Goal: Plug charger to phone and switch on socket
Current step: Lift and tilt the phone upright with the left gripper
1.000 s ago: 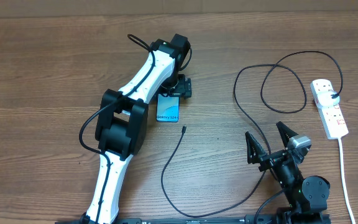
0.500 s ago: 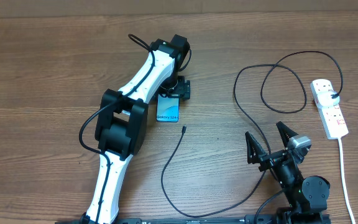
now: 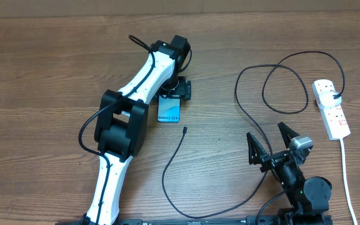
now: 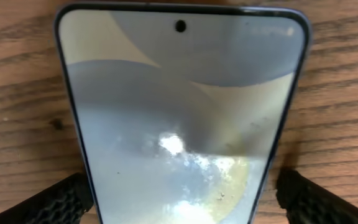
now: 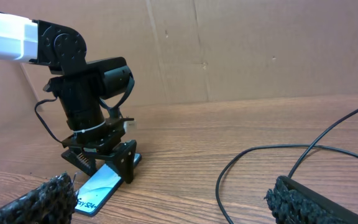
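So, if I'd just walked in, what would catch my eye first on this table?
Probably the white left arm reaching across the table, with the left gripper straddling a lit blue phone lying flat. Then the charger, a thin black cable looping over the right half, its tip loose, just short of the phone. The right gripper waits wide open at the near edge, with the white socket at the far right.

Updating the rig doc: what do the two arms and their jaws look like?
Left arm: white links, bulky black joint housings, black cable looped alongside. Right arm: all black, small grey block at the wrist. Both have black, knurled-textured jaws.
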{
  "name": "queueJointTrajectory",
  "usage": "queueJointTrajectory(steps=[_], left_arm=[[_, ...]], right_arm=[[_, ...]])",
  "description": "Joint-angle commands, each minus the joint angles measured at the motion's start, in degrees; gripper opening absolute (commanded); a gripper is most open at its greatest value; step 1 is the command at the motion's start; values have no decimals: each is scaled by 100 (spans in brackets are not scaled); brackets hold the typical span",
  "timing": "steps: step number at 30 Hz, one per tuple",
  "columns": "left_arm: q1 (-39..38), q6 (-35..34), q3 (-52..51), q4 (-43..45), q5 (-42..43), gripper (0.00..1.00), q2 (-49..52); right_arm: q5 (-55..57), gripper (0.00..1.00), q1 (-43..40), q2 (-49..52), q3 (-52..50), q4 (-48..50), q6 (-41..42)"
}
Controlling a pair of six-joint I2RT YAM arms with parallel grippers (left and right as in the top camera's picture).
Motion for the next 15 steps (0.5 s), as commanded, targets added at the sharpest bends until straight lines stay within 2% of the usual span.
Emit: queueJointTrajectory(steps=[1, 3, 4, 7, 11, 15], left_arm=[[-79, 129, -271, -66, 81, 89, 214], [-79, 125, -271, -92, 369, 84, 214], [-79, 85, -271, -127, 472, 77, 214], [-79, -310, -269, -286, 581, 76, 214], [-79, -439, -271, -345, 575, 80, 214], [-79, -435, -271, -302, 509, 95, 214]], right_arm=[[-2, 100, 22, -57, -55, 33, 17], [-2, 100, 22, -57, -55, 33, 17], [-2, 100, 22, -57, -55, 33, 17], [-2, 100, 22, -57, -55, 33, 17], [-2, 100, 22, -57, -55, 33, 17], [-2, 100, 22, -57, -55, 33, 17]])
